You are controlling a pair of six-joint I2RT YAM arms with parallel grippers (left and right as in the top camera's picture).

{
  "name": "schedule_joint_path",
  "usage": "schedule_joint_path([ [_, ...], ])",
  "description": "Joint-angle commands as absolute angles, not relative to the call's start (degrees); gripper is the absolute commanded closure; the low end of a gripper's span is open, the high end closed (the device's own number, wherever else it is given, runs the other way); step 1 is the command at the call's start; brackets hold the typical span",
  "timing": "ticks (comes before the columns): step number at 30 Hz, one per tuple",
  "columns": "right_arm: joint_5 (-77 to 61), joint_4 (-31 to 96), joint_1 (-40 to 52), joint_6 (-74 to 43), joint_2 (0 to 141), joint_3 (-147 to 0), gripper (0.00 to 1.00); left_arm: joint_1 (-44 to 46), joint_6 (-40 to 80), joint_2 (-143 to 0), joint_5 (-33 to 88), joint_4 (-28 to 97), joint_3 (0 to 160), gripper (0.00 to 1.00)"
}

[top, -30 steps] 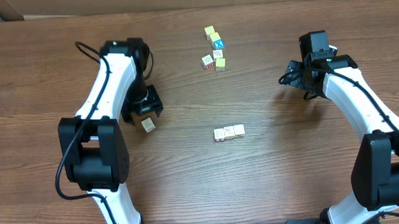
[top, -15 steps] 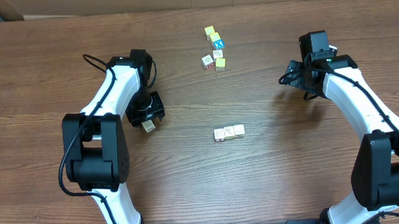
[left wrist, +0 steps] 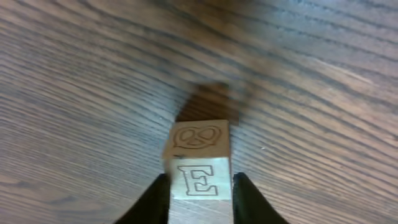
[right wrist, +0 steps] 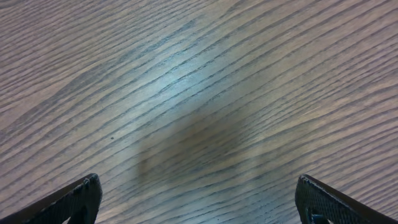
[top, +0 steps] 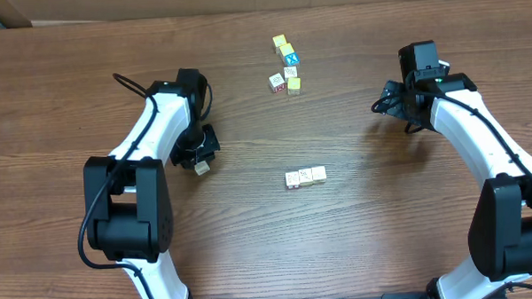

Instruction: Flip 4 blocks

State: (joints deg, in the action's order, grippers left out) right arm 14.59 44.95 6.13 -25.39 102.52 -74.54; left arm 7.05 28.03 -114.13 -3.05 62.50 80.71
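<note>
Closing since a second ago, our left gripper [left wrist: 200,182] now clamps a pale wooden cube printed with an E [left wrist: 198,163], well left of the row of three cream wooden blocks [top: 305,176] on the brown wood-grain table [top: 358,244]. Right of that row, we see our right gripper [right wrist: 199,190] gaping wide.

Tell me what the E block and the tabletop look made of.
Block: seems pale unpainted wood, matte; faint grain shows, with an E and a pretzel outlined in dark line. Table: brown wood-grain surface with a slight sheen; real wood or laminate, cannot tell.
</note>
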Motion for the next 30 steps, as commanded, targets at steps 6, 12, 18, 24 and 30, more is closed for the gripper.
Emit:
schedule_joint_path([
  [6,15.4,44.62,6.24,-25.06,102.13,-75.44,0.0,12.16,25.41,-116.57,2.76,59.44,78.59,0.76],
  [12,15.4,44.62,6.24,-25.06,102.13,-75.46,0.0,14.35,22.39,-116.57,8.21,60.12,78.59,0.75],
  [18,15.4,44.62,6.24,-25.04,102.13,-75.44,0.0,15.79,21.74,-116.55,13.76,60.18,78.59,0.74],
  [24,15.4,44.62,6.24,-25.04,102.13,-75.44,0.0,16.12,20.08,-116.55,19.68,60.18,78.59,0.77],
  [30,15.4,44.62,6.24,-25.04,102.13,-75.44,0.0,16.23,20.08,-116.55,20.03,61.14,78.59,0.87],
])
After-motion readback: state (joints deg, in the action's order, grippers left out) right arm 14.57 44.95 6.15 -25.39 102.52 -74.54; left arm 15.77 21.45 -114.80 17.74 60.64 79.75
